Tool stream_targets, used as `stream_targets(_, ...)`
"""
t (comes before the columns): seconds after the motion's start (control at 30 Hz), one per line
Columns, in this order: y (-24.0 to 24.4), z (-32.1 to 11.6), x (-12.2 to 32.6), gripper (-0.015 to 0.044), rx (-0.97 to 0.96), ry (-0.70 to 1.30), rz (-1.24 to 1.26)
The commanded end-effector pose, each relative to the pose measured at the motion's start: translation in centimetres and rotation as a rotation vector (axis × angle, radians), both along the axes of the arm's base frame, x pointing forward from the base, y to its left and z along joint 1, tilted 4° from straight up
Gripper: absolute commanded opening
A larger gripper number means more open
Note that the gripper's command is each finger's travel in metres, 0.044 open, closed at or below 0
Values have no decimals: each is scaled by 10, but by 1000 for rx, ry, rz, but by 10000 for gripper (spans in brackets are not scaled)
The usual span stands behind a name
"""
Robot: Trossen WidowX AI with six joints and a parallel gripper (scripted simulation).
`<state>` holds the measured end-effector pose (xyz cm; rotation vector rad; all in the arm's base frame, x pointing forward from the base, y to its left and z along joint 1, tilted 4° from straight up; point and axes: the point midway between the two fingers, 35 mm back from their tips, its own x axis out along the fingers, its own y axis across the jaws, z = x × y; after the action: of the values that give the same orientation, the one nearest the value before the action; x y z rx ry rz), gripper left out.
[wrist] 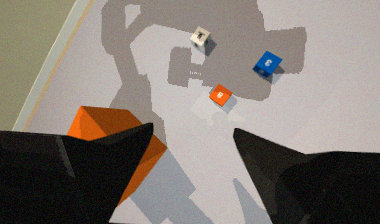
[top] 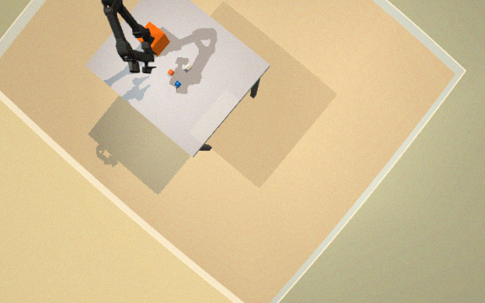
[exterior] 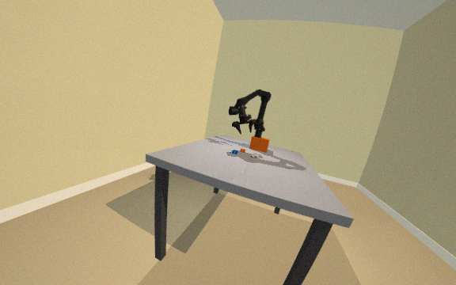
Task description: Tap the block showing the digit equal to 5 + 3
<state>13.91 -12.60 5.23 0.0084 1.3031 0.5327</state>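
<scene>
A small orange block (top: 171, 72) (exterior: 243, 150) (wrist: 220, 95) lies on the table (top: 162, 114) (exterior: 196, 166); its small, blurred pale digit looks like an 8. A blue block (top: 178, 84) (exterior: 234, 152) (wrist: 268, 63) shows what looks like a 3. A white block (top: 188, 67) (exterior: 255, 156) (wrist: 201, 36) bears a dark digit that I cannot read surely. The three blocks stand apart. My gripper (exterior: 245, 132) (wrist: 193, 129) is open and empty, high above the table. In the wrist view the orange block is the nearest, just beyond the gap between the fingertips and slightly right of its middle.
A large orange box (top: 154, 38) (exterior: 260, 144) (wrist: 93, 122) stands on the table near the arm's base, partly behind the left finger in the wrist view. The arm's shadow falls across the table around the blocks.
</scene>
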Motion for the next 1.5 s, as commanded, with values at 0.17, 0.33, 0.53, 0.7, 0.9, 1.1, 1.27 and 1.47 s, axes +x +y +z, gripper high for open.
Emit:
stream_targets(0.17, 16, -8, 75, 400, -333, 313, -514)
stream_targets(0.33, 16, -8, 76, 400, -336, 313, -519)
stream_targets(0.53, 16, -8, 76, 400, -336, 313, -519)
stream_targets(0.7, 16, -8, 76, 400, -336, 313, -519)
stream_targets(0.9, 16, -8, 76, 400, -336, 313, -519)
stream_targets(1.1, 16, -8, 76, 400, -336, 313, -519)
stream_targets(1.27, 16, -8, 76, 400, -336, 313, -519)
stream_targets(1.47, 15, -60, 76, 295, -336, 313, -519)
